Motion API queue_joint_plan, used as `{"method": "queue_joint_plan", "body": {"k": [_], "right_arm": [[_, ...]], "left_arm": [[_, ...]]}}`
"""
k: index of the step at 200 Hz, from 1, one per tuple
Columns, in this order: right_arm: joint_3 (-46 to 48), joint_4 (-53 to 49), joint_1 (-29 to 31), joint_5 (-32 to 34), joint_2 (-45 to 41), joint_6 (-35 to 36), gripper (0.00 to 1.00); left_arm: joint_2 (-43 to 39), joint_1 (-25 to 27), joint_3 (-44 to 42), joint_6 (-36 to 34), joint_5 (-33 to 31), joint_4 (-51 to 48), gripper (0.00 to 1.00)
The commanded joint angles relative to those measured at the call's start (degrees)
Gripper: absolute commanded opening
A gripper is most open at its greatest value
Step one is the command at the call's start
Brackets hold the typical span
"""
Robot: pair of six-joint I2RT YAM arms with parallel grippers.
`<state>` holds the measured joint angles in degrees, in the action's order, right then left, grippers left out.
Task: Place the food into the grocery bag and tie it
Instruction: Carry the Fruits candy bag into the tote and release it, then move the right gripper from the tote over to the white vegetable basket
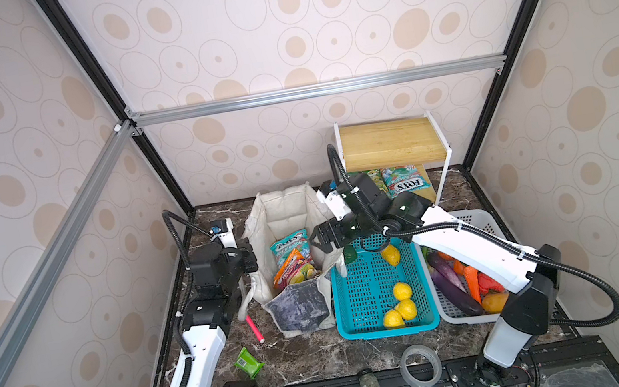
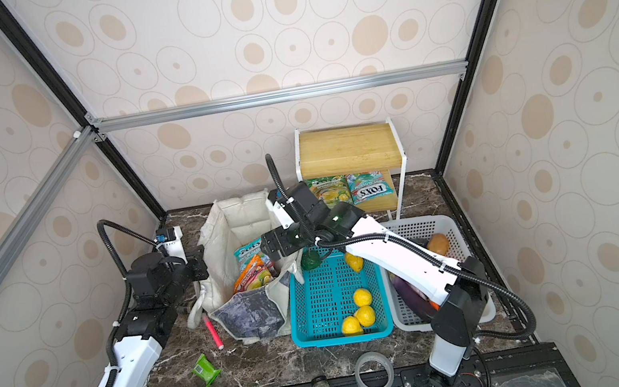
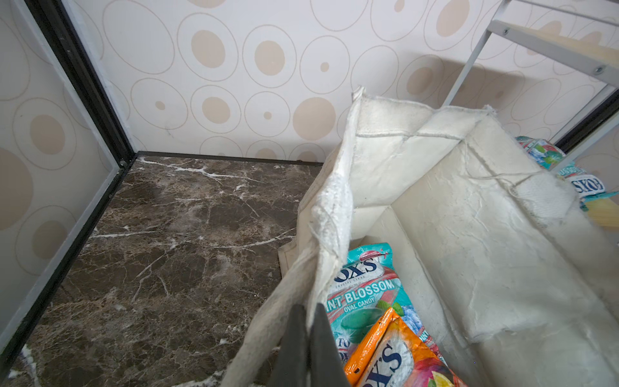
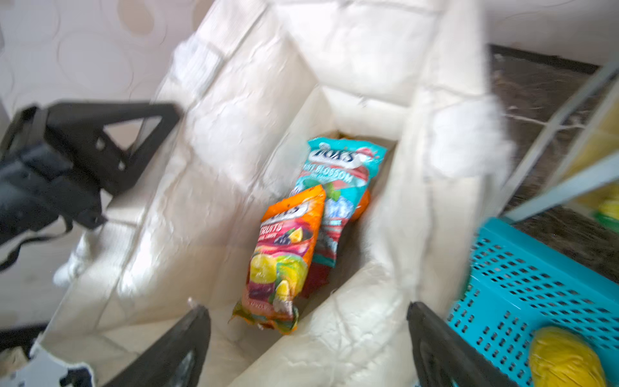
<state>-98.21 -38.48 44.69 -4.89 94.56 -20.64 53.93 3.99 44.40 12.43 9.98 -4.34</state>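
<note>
Our left tool (image 3: 308, 311) grips the left rim of the grocery bag (image 1: 285, 211). Our right tool (image 4: 306, 310) hangs open over the candy packets (image 1: 290, 250) inside. Should that rim slip, the mouth may sag shut.

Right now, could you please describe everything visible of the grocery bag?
The grocery bag is a soft off-white fabric tote with quilted lining and a grey marbled front panel, standing open on the marble table beside the teal basket. Several candy packets lie inside. The left gripper is shut on its rim; the right gripper hangs open over its mouth.
</note>
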Motion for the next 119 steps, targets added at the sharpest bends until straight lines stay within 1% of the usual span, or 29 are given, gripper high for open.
{"method": "queue_joint_plan", "body": {"k": [1, 8, 21, 24, 31, 36, 40, 52, 57, 61, 91, 106, 119], "right_arm": [[3.7, 0.0, -0.5, 3.7, 0.2, -3.0, 0.96], [4.1, 0.0, -0.5, 3.0, 0.9, -3.6, 0.96], [5.2, 1.2, -0.5, 1.7, 2.2, -4.9, 0.93], [5.6, 1.9, -0.5, 1.3, 2.4, -5.3, 0.91], [6.7, 4.1, -0.5, -0.2, 2.9, -5.9, 0.82], [7.2, 5.7, -0.5, -1.3, 3.1, -6.2, 0.73], [7.5, 6.8, -0.5, -2.3, 3.3, -6.5, 0.63], [7.2, 8.8, -0.4, -4.5, 3.6, -7.0, 0.23], [6.8, 9.4, -0.3, -4.8, 3.6, -7.2, 0.09], [6.4, 9.6, -0.1, -4.7, 3.5, -7.2, 0.0], [-0.1, 7.2, 1.8, -2.9, 2.4, -5.5, 0.0], [-0.3, 8.5, 2.2, -3.3, 0.5, -6.2, 0.0], [2.1, 11.7, 2.2, -3.6, -1.6, -7.8, 0.0]], "left_arm": [[-1.2, -0.3, 0.4, 0.4, 0.5, 2.8, 0.0], [-1.3, -0.3, 0.4, 0.4, 0.6, 2.9, 0.0], [-1.4, -0.2, 0.4, 0.5, 0.4, 2.9, 0.0], [-1.4, -0.2, 0.4, 0.4, 0.2, 2.9, 0.0], [-1.5, -0.2, 0.3, 0.3, 0.1, 2.9, 0.0], [-1.6, -0.3, 0.3, 0.4, 0.0, 2.9, 0.0], [-1.6, -0.3, 0.2, 0.4, -0.2, 3.0, 0.0], [-1.6, -0.3, 0.3, 0.4, -0.1, 3.4, 0.0], [-1.5, -0.2, 0.7, 0.4, -0.4, 3.4, 0.0], [-1.5, -0.3, 1.1, 0.6, -0.7, 3.2, 0.0], [-1.7, -0.2, 6.0, 2.0, -0.2, 2.2, 0.0], [-1.1, -0.2, 9.2, 2.1, 0.2, 0.7, 0.0], [-0.8, -0.3, 10.9, 2.0, 0.4, -0.5, 0.0]]}}
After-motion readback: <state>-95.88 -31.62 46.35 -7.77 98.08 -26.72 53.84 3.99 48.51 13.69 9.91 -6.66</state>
